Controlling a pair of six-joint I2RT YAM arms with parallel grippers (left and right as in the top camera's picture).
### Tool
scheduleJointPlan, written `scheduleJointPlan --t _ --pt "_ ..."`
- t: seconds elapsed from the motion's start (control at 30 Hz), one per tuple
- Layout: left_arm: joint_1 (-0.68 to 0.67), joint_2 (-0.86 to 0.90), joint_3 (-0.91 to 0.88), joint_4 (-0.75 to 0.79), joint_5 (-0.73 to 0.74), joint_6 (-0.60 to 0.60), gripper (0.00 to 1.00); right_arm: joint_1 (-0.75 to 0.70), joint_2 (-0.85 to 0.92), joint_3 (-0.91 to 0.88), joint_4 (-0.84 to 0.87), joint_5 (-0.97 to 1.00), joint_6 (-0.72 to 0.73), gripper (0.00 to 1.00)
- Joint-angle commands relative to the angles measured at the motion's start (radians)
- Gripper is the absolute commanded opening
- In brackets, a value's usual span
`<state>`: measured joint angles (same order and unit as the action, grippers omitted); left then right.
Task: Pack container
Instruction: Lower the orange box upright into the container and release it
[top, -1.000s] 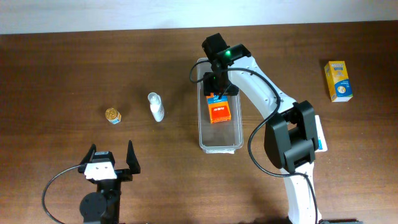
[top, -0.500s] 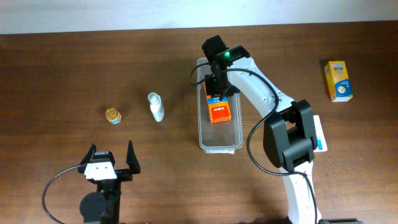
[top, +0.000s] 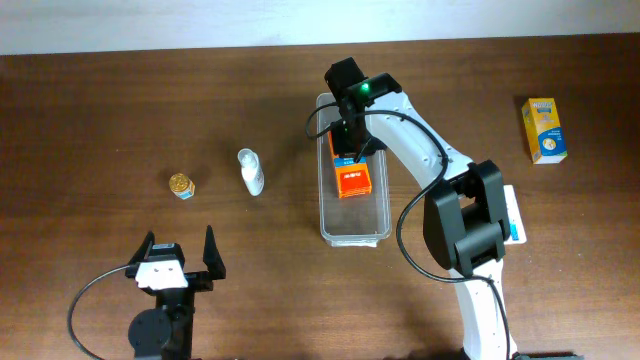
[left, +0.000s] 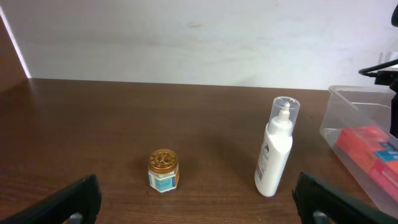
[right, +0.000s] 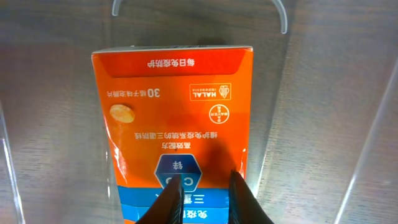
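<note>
Dark brown wooden table (top: 100, 110) spanning whole view. Small jar with gold lid (top: 181, 185) sitting upright left of centre, pale label showing on its side in left wrist view (left: 163, 171). White pump bottle with clear cap (top: 250, 171) standing near jar, to its right, apart from it; same bottle (left: 275, 149) appearing upright in left wrist view. Yellow and blue carton (top: 544, 130) lying flat far right, well apart from the rest.

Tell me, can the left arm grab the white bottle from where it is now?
Probably yes. The left gripper is open, and the bottle stands on bare table ahead of it, with nothing between. The small jar sits off to the side, apart from it.
</note>
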<state>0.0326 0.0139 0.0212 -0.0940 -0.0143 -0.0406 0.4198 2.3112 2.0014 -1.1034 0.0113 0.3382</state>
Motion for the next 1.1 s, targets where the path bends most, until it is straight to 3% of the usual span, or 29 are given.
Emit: scheduleJointPlan --t 0.0,0.3,0.57,1.07 --pt "0.005 -0.006 -0.006 0.002 0.008 0.016 0.99 0.005 0.019 -0.009 -0.004 -0.053 0.040 0.17" --pt "0.005 -0.006 -0.006 0.002 0.008 0.016 0.99 0.005 0.019 -0.009 -0.003 -0.031 0.072 0.13" --pt "0.005 -0.006 -0.006 0.002 0.008 0.016 0.99 0.005 0.019 -0.009 -0.003 0.119 -0.125 0.11" --pt "0.005 -0.006 -0.006 0.002 0.008 0.016 0.99 0.005 0.019 -0.008 -0.022 0.181 -0.151 0.07"
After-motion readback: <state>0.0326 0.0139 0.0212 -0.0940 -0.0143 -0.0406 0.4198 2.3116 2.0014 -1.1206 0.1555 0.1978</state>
